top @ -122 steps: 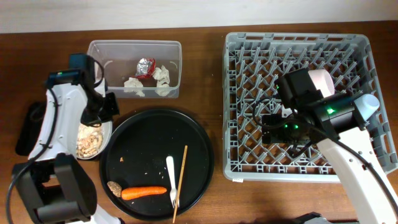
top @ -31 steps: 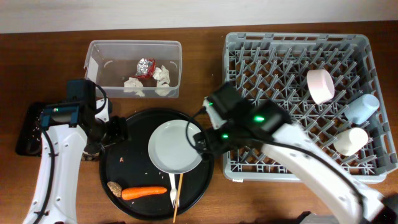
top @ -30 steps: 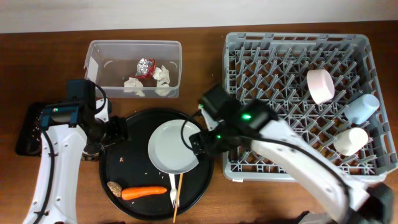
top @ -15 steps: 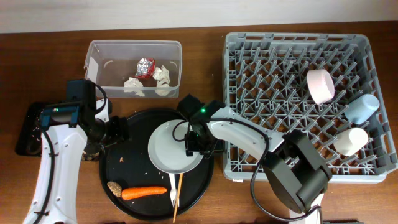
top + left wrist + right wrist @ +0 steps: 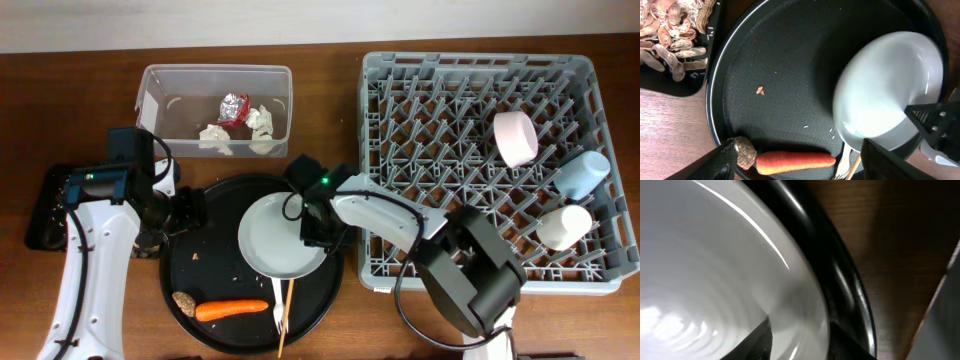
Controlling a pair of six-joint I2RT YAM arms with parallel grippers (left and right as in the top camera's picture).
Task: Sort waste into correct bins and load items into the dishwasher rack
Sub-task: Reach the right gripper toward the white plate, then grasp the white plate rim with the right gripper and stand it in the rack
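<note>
The white plate [image 5: 275,235] lies on the round black tray [image 5: 215,270], and looks blurred in the right wrist view [image 5: 885,85]. My right gripper [image 5: 314,226] is closing on its right rim, one finger [image 5: 757,340] inside and the other outside. My left gripper [image 5: 188,210] hovers open over the tray's left side, holding nothing. An orange carrot [image 5: 796,161], a brown lump [image 5: 746,152], a white fork [image 5: 275,303] and a chopstick [image 5: 289,305] lie at the tray's front. The grey rack [image 5: 400,110] holds the pink bowl [image 5: 515,138], blue cup [image 5: 583,174] and cream cup [image 5: 561,226].
The clear tub [image 5: 160,85] at the back holds white napkins [image 5: 215,137] and a foil wrapper [image 5: 235,105]. A shallow black tray [image 5: 42,210] with pale scraps [image 5: 670,35] sits at the far left, partly under my left arm. Bare wood lies between tray and rack.
My right gripper's jaws have narrowed onto the plate's right rim. The left arm has moved and its gripper has opened.
</note>
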